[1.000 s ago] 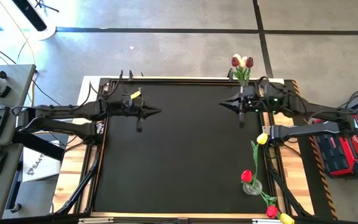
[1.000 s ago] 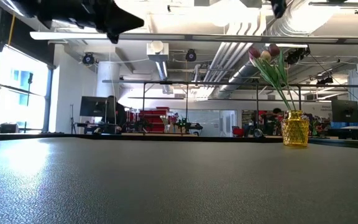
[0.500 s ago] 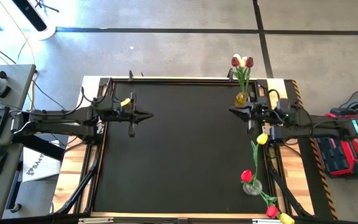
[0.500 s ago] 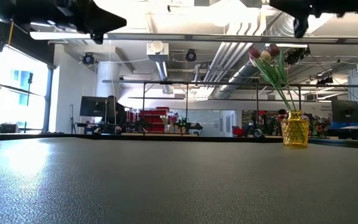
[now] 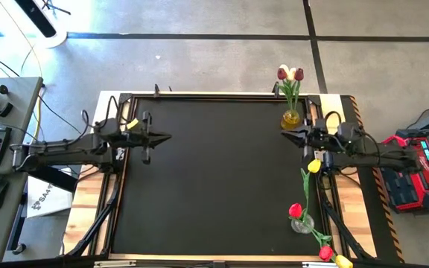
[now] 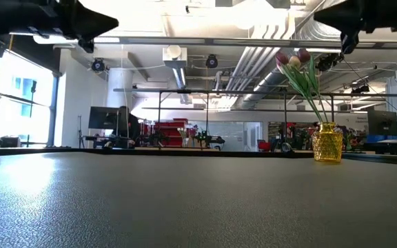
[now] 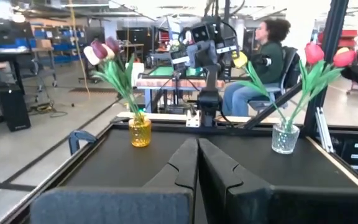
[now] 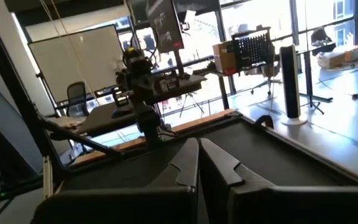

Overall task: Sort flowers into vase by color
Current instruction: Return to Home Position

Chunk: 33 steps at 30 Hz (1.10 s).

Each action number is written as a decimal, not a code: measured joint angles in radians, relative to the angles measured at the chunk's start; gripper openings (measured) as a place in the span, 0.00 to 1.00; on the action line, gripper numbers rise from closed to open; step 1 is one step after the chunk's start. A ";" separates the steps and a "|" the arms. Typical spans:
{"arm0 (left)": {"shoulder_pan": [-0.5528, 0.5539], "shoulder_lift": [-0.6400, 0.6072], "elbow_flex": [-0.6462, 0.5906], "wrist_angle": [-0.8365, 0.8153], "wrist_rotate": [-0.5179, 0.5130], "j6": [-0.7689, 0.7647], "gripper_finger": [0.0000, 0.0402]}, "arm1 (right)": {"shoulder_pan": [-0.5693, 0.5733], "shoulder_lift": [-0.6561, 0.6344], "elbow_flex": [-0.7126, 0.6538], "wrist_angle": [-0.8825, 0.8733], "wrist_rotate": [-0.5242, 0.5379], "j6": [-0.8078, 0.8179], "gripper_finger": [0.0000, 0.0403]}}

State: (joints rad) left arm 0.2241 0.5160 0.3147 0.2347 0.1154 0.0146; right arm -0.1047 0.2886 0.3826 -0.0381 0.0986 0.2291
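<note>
Where the left pincer (image 5: 167, 137) sits: above the desk's (image 5: 214, 186) left side, fingers pressed together, empty.
Where the right pincer (image 5: 285, 133) sits: above the right side, likewise closed, empty.
Yellow vase (image 5: 291, 117): just beside the right pincer, holding dark red and cream tulips (image 5: 290, 74).
Clear vase (image 5: 302, 223): farther along that side, holding red and yellow tulips (image 5: 296, 211).

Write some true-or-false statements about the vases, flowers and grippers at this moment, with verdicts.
1. The yellow vase holds dark red and cream flowers. True.
2. The clear vase holds no flowers. False: red and yellow flowers stand in it.
3. The left gripper has its fingers shut on nothing. True.
4. The right gripper grips a stem. False: its fingers are shut and empty, raised near the yellow vase.
</note>
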 joint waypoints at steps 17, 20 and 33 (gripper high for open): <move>0.011 -0.161 -0.149 -0.072 0.028 -0.143 0.00 | 0.003 -0.031 -0.260 0.268 -0.027 0.110 0.00; 0.011 -0.210 -0.149 -0.129 0.028 -0.137 0.00 | 0.003 -0.075 -0.261 0.259 -0.032 0.084 0.00; 0.011 -0.425 -0.149 -0.355 -0.023 -0.064 0.00 | 0.002 -0.277 -0.261 0.026 0.011 0.044 0.00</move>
State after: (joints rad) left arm 0.2352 0.0908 0.1661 -0.1202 0.0928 -0.0495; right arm -0.1028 0.0113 0.1215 -0.0122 0.1093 0.2732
